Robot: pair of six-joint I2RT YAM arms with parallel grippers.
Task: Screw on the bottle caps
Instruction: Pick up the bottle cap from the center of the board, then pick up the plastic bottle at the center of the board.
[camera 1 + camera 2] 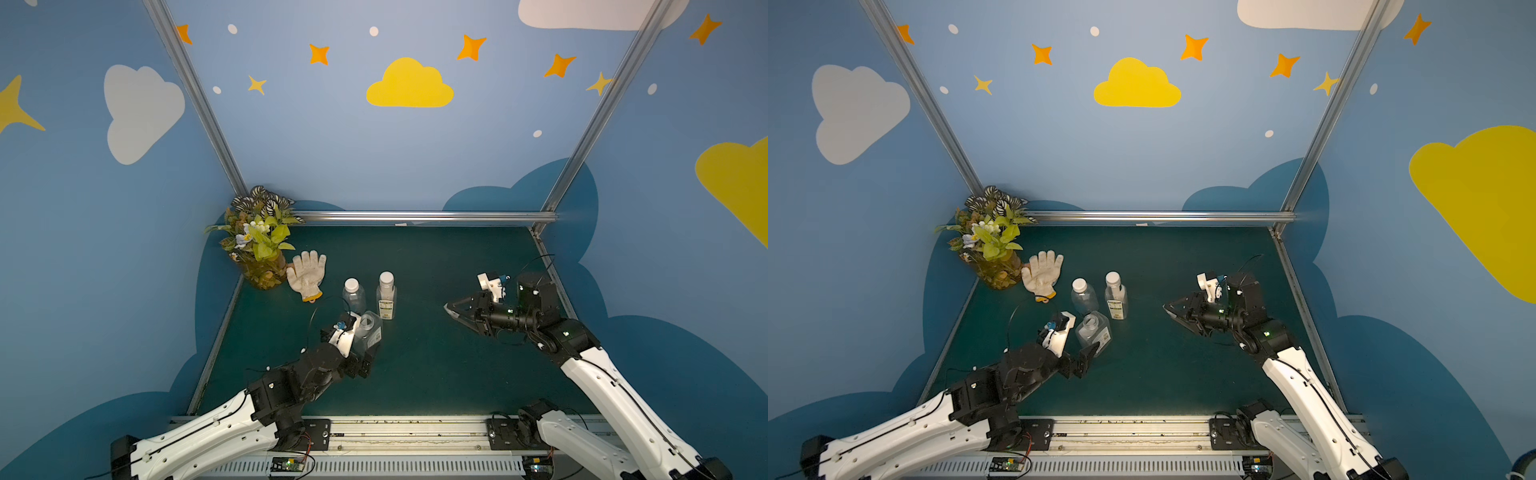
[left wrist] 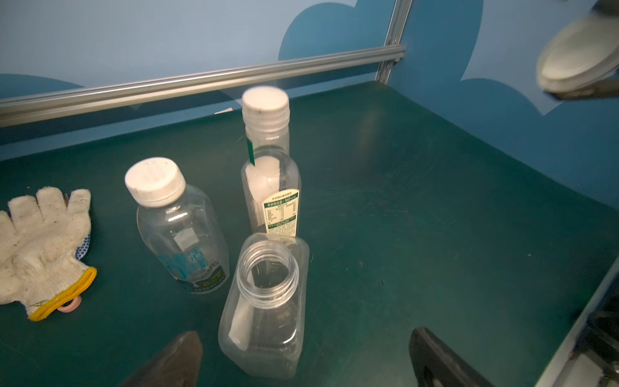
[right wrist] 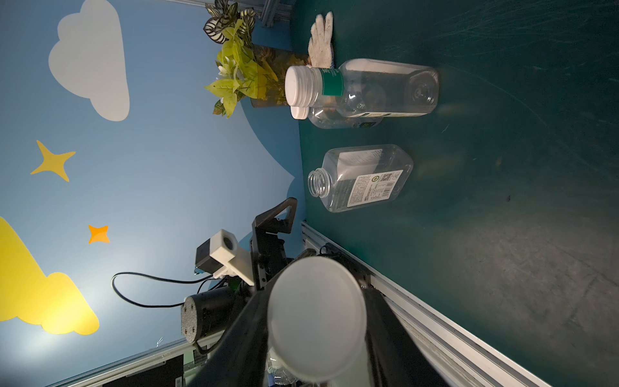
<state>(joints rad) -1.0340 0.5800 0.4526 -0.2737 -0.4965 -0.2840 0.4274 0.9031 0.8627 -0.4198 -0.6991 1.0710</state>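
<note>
**torque_tom:** Trying to gauge how far along this capping job is. Counting two done in both top views: round bottle and slim bottle, side by side just left of centre, topped with the round-bottle cap and the slim-bottle cap. No way to judge tightness from up there.

**yam_lurker:** Same count here. Leaves the wide bottle, standing upright just below those two in the frame, neck bare, no lid. Found the third cap too — pinched between the right gripper's jaws, out at middle right of a top view, well apart from all three bottles.

**torque_tom:** And the left gripper?

**yam_lurker:** Spread fully wide, fingers either side of the wide bottle, squeezing nothing. Can't tell whether either finger brushes the plastic.

**torque_tom:** So calling it roughly two thirds through. Left to do, at a guess: clamp the wide bottle, bring the third cap across, seat it square on the threads, twist down.

**yam_lurker:** Agreed. Would watch the alignment most — looks like thin, light plastic, so likely to tip or spin unless braced first. Also spotted a glove and a potted plant up in the far left corner of the green mat, well away from the action.
</note>
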